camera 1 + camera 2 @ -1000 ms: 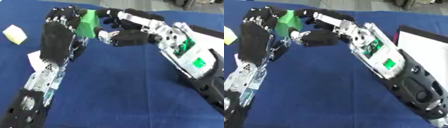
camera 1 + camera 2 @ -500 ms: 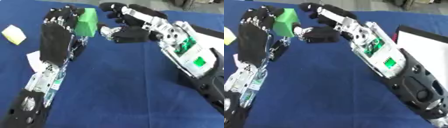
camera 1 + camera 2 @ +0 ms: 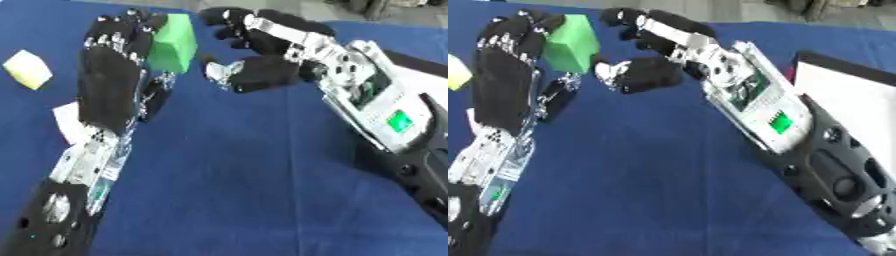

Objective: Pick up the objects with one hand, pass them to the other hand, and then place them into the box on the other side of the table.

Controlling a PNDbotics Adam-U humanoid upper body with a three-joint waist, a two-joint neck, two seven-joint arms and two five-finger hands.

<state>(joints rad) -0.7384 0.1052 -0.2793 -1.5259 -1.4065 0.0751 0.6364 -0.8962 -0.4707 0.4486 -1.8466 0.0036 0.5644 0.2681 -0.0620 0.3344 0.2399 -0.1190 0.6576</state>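
Observation:
A green block (image 3: 171, 43) is held up above the blue table by my left hand (image 3: 112, 85), whose back faces the camera; its fingertips curl round the block's left side. My right hand (image 3: 265, 62) hovers just right of the block, fingers loosely curved and thumb pointing toward it, with a small gap between them and nothing in its grasp. A yellow block (image 3: 27, 70) lies on the table at the far left.
A white box with a dark rim (image 3: 851, 108) stands at the right edge, partly behind my right forearm. A small white flat thing (image 3: 66, 123) lies on the blue cloth (image 3: 236, 175) beside my left wrist.
My right hand has drawn back a little to the right from the green block. The block stays in my left hand.

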